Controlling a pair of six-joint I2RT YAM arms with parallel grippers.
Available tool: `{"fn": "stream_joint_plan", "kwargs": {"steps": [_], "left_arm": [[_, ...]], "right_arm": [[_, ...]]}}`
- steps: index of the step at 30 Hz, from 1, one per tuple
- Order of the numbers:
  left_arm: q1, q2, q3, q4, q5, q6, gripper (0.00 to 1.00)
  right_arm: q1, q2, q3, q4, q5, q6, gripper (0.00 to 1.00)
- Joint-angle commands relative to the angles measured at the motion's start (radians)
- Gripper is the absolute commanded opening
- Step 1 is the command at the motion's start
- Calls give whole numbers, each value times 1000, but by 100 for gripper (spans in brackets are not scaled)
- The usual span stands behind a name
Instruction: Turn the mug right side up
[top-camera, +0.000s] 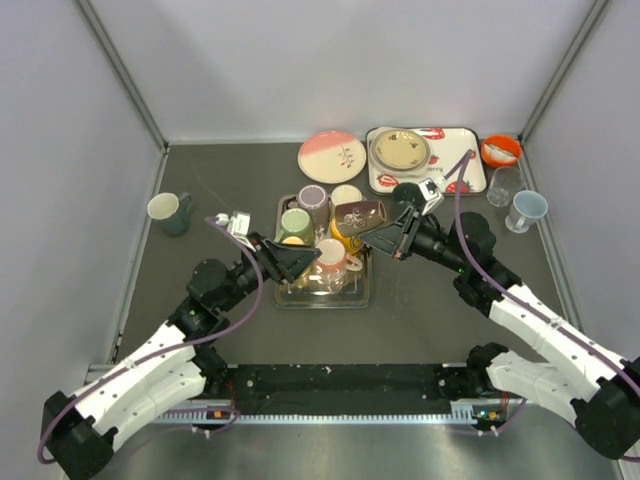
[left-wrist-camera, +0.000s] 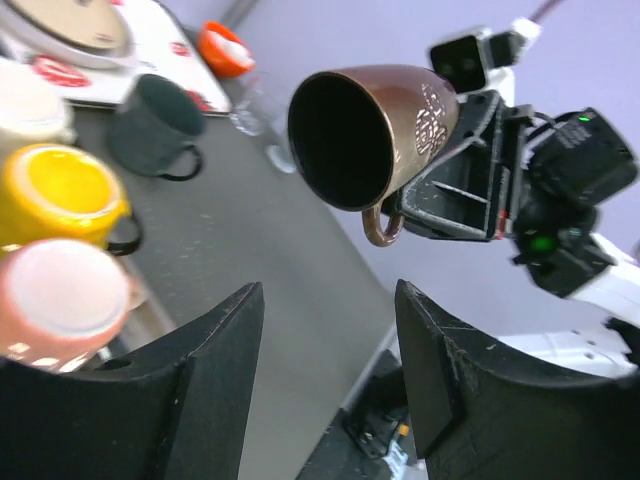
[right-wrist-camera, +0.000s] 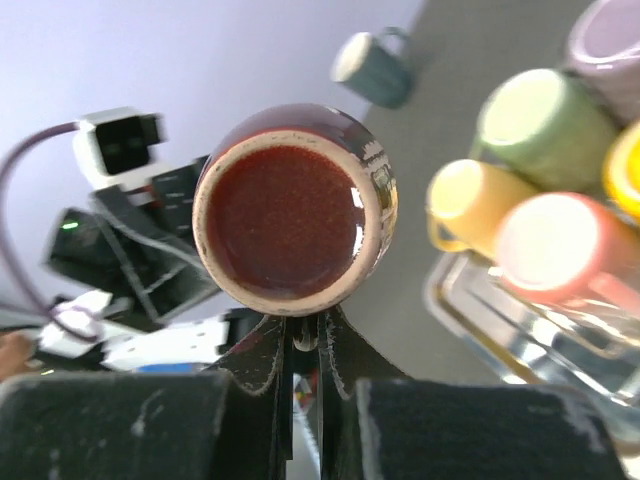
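A clear tray (top-camera: 322, 300) at centre holds mugs: purple mug (top-camera: 312, 197), cream mug (top-camera: 346, 194), green mug (top-camera: 296, 224), yellow mug (left-wrist-camera: 62, 195), pink mug (top-camera: 331, 257). A teal mug (top-camera: 172, 211) stands well apart, left. Along the back are a pink plate (top-camera: 332, 156), a patterned tray (top-camera: 455, 150) bearing a tan plate (top-camera: 400, 150), an orange bowl (top-camera: 501, 150), a glass (top-camera: 503, 186) and a blue cup (top-camera: 527, 209).

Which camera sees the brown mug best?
The left wrist view: the mug shows its open mouth, side and handle. The right wrist view shows only its base; the top view shows it small.

Dark grey table (top-camera: 400, 320) w/ pale lilac-grey walls (top-camera: 350, 60) on three sides, metal corner posts (top-camera: 121, 70), even light.
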Motion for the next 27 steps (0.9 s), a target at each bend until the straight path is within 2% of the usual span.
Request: {"fn": "stream_joint_plan", "kwargs": {"steps": [1, 4, 6, 11, 23, 26, 27], "left_arm": [[5, 120, -26, 420, 201, -110, 60], [3, 206, -31, 581, 258, -167, 60], [3, 263, -9, 620, 310, -179, 60], [-6, 335, 55, 646, 365, -187, 59], [-23, 418, 110, 700, 365, -203, 57], [-29, 442, 127, 692, 367, -200, 54], [-30, 447, 136, 678, 368, -193, 50]], "right_arm": [[-28, 9, -51, 497, -179, 260, 0], [-34, 27, -92, 602, -191, 334, 0], [-32, 33, -103, 610, -194, 346, 0], [-32, 41, -115, 618, -197, 350, 0], [-32, 67, -120, 606, -194, 320, 0], [-32, 73, -117, 603, -196, 310, 0], [-31, 73, -115, 587, -196, 304, 0]]}}
